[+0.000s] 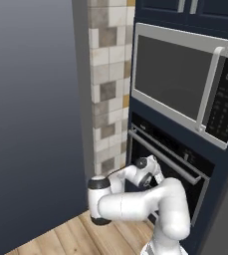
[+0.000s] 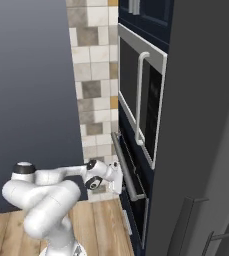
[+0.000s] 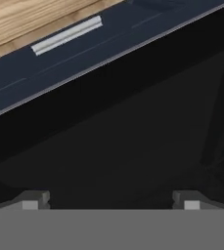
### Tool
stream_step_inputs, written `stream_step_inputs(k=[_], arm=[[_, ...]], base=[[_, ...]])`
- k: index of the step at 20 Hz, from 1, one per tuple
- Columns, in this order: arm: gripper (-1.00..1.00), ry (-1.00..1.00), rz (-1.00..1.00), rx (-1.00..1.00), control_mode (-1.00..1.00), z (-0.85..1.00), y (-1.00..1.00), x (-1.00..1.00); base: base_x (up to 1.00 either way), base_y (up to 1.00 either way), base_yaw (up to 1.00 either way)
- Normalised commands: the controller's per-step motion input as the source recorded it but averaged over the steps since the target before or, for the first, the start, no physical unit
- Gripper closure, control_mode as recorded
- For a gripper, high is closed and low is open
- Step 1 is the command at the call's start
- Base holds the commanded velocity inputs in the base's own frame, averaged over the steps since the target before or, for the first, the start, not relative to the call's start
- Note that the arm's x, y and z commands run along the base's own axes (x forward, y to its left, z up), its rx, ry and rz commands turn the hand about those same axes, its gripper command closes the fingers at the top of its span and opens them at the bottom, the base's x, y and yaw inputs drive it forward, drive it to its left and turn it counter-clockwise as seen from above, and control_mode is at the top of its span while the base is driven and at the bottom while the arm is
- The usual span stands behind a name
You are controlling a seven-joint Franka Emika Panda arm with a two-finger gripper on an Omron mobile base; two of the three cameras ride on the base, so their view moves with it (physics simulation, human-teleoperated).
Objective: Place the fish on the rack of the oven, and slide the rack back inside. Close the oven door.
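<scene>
The built-in wall oven (image 1: pixel 165 164), black-fronted in a dark navy surround, sits at the lower right of the left base view, under a silver-framed microwave (image 1: pixel 185 79) with a keypad. Its wide black glossy glass oven door (image 1: pixel 160 169) stands upright against the front, and the long horizontal silver bar handle (image 1: pixel 165 154) runs across its top edge. In the right base view the same door (image 2: pixel 133 200) shows edge-on at centre-bottom, apparently shut or nearly so.

The white arm's two-finger gripper (image 1: pixel 155 167) is pressed up close to the door, just below the bar handle, right of the frame's centre. In the right base view the gripper (image 2: pixel 117 179) touches or nearly touches the door's left end. In the hand view the grey finger tips (image 3: pixel 33 200) stand wide apart with nothing between them (released), facing the black glass.

Fish and rack cannot be made out. A beige-and-brown tiled wall (image 1: pixel 108 74) stands left of the oven, over a wooden plank floor (image 1: pixel 75 234).
</scene>
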Motion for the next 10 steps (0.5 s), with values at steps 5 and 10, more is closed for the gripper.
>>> stream_step_inputs(k=[5, 10], arm=[[-1.00, 0.00, 0.07, 0.11, -1.00, -0.37, -1.00, 0.77], [-1.00, 0.00, 0.07, 0.03, -1.00, -0.17, -0.56, 0.20]], base=[[0.00, 0.00, 0.00], [0.00, 0.00, 0.00]])
